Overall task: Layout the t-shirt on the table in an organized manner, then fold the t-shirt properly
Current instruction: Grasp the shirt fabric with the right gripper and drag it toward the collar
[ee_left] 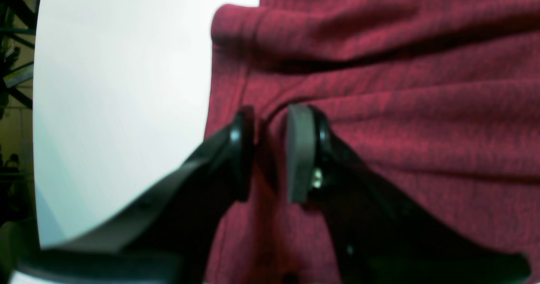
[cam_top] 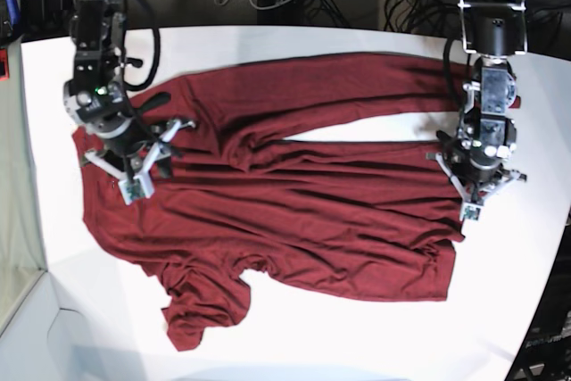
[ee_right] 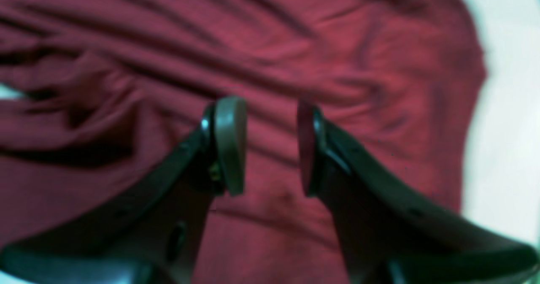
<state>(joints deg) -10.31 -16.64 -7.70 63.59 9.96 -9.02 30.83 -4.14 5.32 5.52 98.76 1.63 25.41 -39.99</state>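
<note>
The left claw [ee_left: 270,149] pinches a fold of the t-shirt [cam_top: 294,211] near its edge, the right claw [ee_right: 265,144] hangs parted and empty above the rumpled cloth spread across the white surface [cam_top: 357,336].

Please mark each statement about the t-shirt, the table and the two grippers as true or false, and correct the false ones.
1. The t-shirt is dark red. True.
2. The left gripper pinches a ridge of the shirt's fabric near its edge. True.
3. The right gripper is shut on the fabric. False: its jaws stand apart above the cloth with nothing between them.
4. The shirt is folded into a neat rectangle. False: it lies spread out and wrinkled.
5. The table is white. True.
</note>
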